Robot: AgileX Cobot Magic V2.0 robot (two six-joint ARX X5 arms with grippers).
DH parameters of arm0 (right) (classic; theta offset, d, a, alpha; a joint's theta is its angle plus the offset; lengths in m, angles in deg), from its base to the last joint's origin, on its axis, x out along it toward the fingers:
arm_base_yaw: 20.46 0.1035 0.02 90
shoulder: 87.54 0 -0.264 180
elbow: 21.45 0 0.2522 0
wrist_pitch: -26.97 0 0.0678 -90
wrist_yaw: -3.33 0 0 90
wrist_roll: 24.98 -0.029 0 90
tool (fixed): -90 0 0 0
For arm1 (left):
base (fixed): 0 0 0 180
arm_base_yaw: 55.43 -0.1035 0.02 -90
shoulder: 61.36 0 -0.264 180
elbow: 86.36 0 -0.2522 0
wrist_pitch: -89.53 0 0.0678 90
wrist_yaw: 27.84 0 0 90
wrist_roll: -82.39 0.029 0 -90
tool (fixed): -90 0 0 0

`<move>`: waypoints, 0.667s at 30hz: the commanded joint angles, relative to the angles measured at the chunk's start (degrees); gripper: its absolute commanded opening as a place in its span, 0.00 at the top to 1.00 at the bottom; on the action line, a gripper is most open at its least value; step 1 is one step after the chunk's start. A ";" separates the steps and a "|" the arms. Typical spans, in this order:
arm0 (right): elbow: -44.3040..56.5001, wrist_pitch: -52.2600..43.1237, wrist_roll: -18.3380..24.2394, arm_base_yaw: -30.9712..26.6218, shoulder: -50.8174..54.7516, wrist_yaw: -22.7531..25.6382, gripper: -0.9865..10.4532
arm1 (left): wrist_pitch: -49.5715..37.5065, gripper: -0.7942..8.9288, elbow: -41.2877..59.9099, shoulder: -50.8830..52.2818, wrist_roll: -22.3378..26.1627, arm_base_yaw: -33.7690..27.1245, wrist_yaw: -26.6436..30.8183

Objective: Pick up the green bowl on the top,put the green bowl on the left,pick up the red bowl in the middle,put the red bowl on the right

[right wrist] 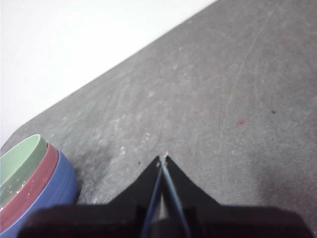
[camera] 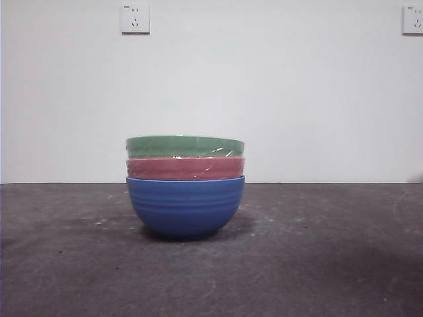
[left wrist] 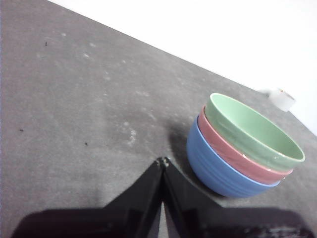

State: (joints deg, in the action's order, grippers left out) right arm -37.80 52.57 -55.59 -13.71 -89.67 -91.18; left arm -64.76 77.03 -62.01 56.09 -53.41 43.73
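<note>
Green bowl [camera: 184,146] nested atop red bowl [camera: 185,168] and blue bowl [camera: 186,208], untouched. Left gripper [left wrist: 162,161] and right gripper [right wrist: 163,159] apparently pinched closed, empty, clear of stack. First pickup pending: opening, then clamping green rim.

Green bowl [camera: 184,146] on top of the stack: smooth, semi-gloss, faint ribs, pale scuffs on the side. Red bowl [camera: 185,169] under it: same ribbed finish, white scratches, slight sheen. Blue bowl [camera: 186,208] at the bottom: ribbed, smooth, soft sheen. Worktop [camera: 317,264] around the blue bowl: dark grey, matt, rough-looking, with pale specks and scratches. Wall [camera: 297,99] behind the stack: plain white, matt. Both grippers: black, matt.
</note>
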 commanded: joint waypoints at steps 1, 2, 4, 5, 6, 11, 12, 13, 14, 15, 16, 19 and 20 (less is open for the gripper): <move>-3.17 -0.33 -0.37 0.02 -2.58 -0.11 0.92 | -0.26 0.92 -2.21 -1.97 -1.79 -0.13 0.17; -4.48 0.24 -0.31 0.02 -3.87 -0.09 0.92 | -0.24 0.93 -3.13 -3.04 -1.79 -0.13 0.17; -7.04 0.90 0.96 0.02 -6.69 -0.11 0.92 | -0.22 0.93 -5.09 -5.60 -1.73 -0.13 0.15; -8.57 1.18 1.88 0.02 -8.39 -0.11 0.92 | -0.26 0.93 -6.25 -7.17 -1.42 -0.13 0.17; -9.97 1.46 2.69 0.02 -9.86 -0.15 0.92 | -0.28 0.93 -7.32 -8.57 -0.87 -0.13 0.17; -19.08 4.61 8.37 0.02 -18.62 -1.49 0.92 | -0.20 0.93 -14.23 -17.49 4.20 -0.11 -0.24; -21.16 5.16 9.88 0.02 -20.61 -2.21 0.92 | -0.22 0.93 -15.91 -19.58 5.77 -0.11 -0.68; -23.19 5.57 11.54 0.02 -22.58 -3.21 0.92 | -0.22 0.93 -17.64 -21.73 7.39 -0.11 -1.36; -25.24 6.10 13.03 0.02 -24.55 -4.46 0.92 | -0.11 0.93 -19.50 -23.96 8.85 -0.11 -1.70; -27.04 6.62 14.32 0.02 -26.29 -5.46 0.92 | 0.15 0.93 -21.18 -25.92 10.05 -0.11 -2.23; -29.11 7.28 15.89 0.02 -28.37 -6.69 0.92 | 0.42 0.93 -23.17 -28.26 11.65 -0.11 -3.06; -35.12 9.90 20.85 0.02 -34.42 -10.95 0.92 | 1.57 0.93 -28.98 -35.15 15.41 -0.11 -6.03; -37.11 11.08 22.73 0.02 -36.54 -12.44 0.92 | 2.12 0.93 -31.04 -37.48 16.61 -0.11 -7.43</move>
State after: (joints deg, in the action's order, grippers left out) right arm -73.23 63.08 -38.08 -13.71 -124.33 -102.35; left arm -62.99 47.50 -97.33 68.39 -53.41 37.67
